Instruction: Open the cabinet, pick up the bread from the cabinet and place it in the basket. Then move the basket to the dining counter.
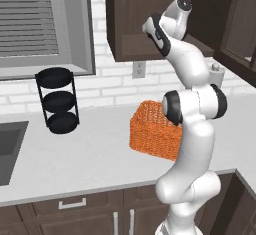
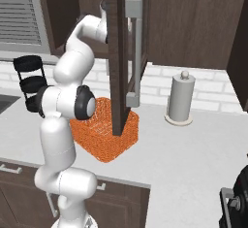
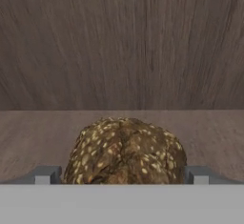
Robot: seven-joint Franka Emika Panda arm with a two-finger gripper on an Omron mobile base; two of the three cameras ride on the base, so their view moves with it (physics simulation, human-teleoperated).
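Gripper [image 3: 122, 175] spread wide, a finger either side of the bread [image 3: 125, 151], not yet pinching. Cabinet [image 2: 127, 52] door open; basket [image 2: 104, 130] waits empty below.

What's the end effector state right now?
End effector: open, holding nothing; its fingertips flank the bread inside the cabinet.

Matt brown wood-grain cabinet [image 3: 122, 42]; rough, seed-speckled bread [image 3: 125, 151]; woven wicker basket [image 1: 150, 131] (orange, open weave).
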